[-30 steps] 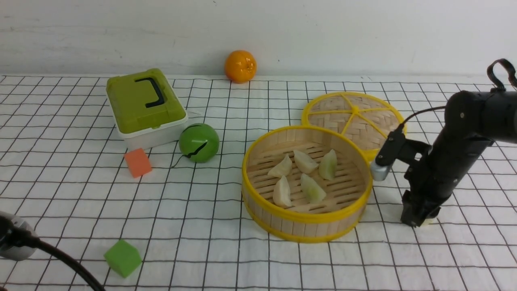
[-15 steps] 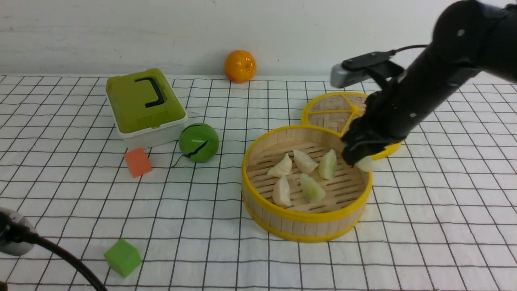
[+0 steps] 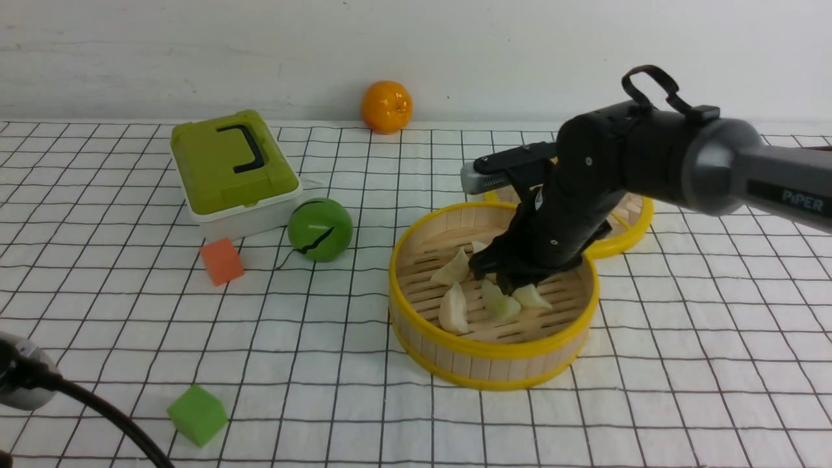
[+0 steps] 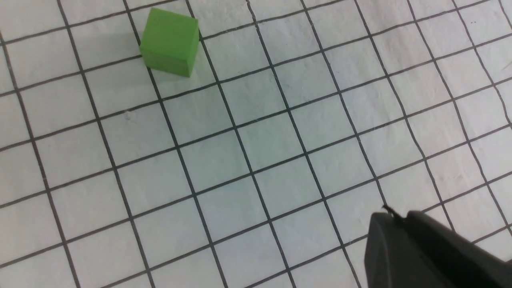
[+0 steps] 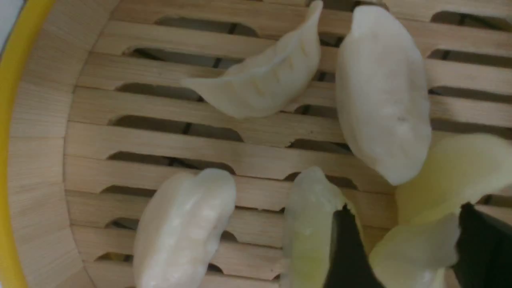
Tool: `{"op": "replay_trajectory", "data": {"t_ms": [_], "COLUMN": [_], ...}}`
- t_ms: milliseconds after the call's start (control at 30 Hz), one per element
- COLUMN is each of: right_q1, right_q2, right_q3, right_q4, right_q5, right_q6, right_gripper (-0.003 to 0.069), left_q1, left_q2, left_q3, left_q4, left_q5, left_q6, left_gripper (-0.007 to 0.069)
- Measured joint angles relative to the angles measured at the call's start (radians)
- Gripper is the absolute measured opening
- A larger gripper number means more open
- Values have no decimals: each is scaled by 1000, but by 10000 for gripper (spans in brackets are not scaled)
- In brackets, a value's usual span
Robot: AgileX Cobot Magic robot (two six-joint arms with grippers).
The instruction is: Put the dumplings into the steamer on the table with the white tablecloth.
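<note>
The right gripper (image 3: 513, 281) is being held low inside the steamer (image 3: 416, 312), which is sitting on the white tablecloth (image 3: 682, 364) at about 4 o'clock from the table (image 3: 97, 305) centre in the front view. In the right wrist view a pale yellowish dumpling (image 5: 416, 256) is being seen between the two dark fingertips (image 5: 348, 248), with the fingers spread to either side of it; whether the pads are pressing on it or are just clear of it cannot be told. Its long axis is judged to be running across the gap between the fingers, roughly along the steamer's slats. In the front view this dumpling is showing at the gripper's 5 o'clock, just at the fingertips and apparently resting on or just above the slatted floor. Other dumplings (image 5: 380, 92) are lying on the floor close by, one (image 5: 308, 224) touching or just beside the fingertip, so a straight upward withdrawal is judged the move least likely to disturb them. No dumpling is being seen on the cloth outside the steamer. The left gripper (image 4: 404, 248) is being held above bare cloth near a green cube (image 4: 170, 42), with its fingers pressed together and nothing between them; the right arm is by far the nearer to the steamer.
</note>
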Motion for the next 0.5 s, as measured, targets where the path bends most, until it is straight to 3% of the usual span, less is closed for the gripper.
{"op": "replay_trajectory", "data": {"t_ms": [100, 200, 333, 500], "right_q1": [0, 0, 0, 0], "right_q2": [-37, -141, -397, -763], "right_q3": [4, 13, 67, 308], "right_q4": [-10, -6, 10, 13], "right_q5": [86, 169, 151, 6], "right_q6": [2, -34, -73, -77], "right_gripper": [426, 397, 256, 55], "left_q1": [0, 0, 0, 0], "left_q2": [0, 0, 0, 0], "left_q3": [0, 0, 0, 0], "left_q4": [0, 0, -1, -1], "left_q5": [0, 0, -3, -4], "left_q6": [0, 0, 0, 0], "left_gripper": [44, 50, 55, 60]}}
